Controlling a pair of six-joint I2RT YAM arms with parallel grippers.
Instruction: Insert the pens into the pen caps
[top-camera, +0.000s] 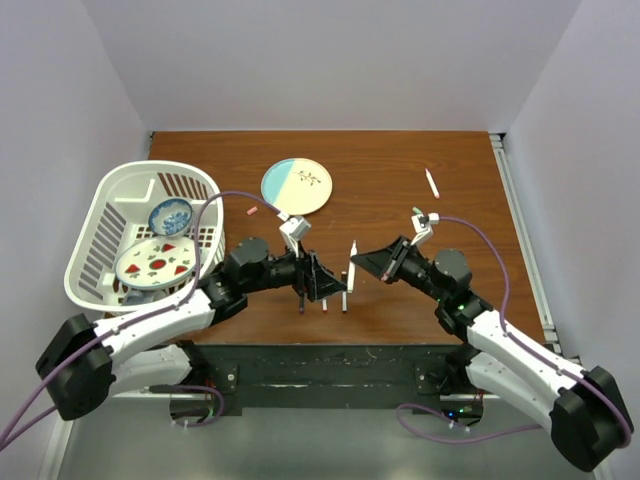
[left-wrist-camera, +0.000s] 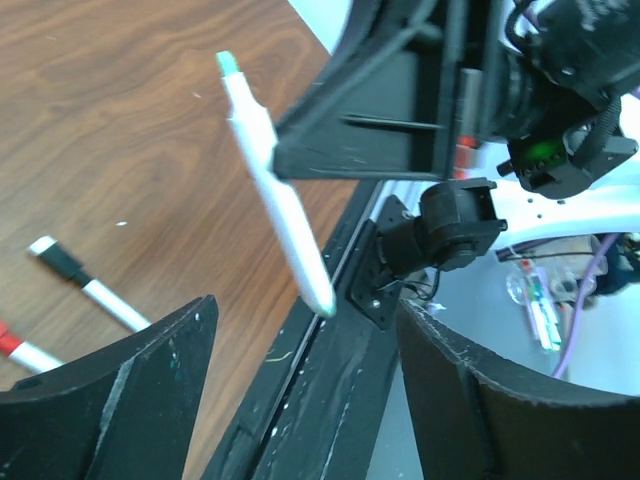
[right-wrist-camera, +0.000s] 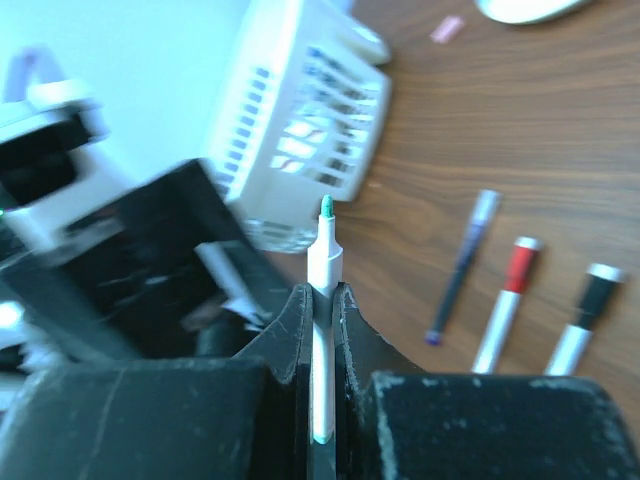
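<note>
My right gripper (top-camera: 362, 262) (right-wrist-camera: 320, 292) is shut on a white pen with a bare green tip (top-camera: 352, 260) (right-wrist-camera: 323, 255) (left-wrist-camera: 268, 178), which it holds above the table. My left gripper (top-camera: 330, 280) (left-wrist-camera: 305, 330) faces it, open, with the pen's rear end just ahead of its jaws and untouched. On the table below lie a dark purple pen (right-wrist-camera: 460, 265), a red-capped pen (right-wrist-camera: 505, 310) (left-wrist-camera: 20, 345) and a black-capped pen (right-wrist-camera: 582, 315) (left-wrist-camera: 80, 280). A loose pink pen cap (top-camera: 251, 211) (right-wrist-camera: 447, 28) lies near the basket. Another white pen (top-camera: 432, 183) lies far right.
A white basket (top-camera: 110, 200) (right-wrist-camera: 300, 120) with a blue bowl (top-camera: 170, 215) and a patterned plate (top-camera: 155, 264) stands at the left. A blue-and-cream plate (top-camera: 297, 186) sits at the back middle. The table's near edge (left-wrist-camera: 330, 300) runs nearer to me than the grippers.
</note>
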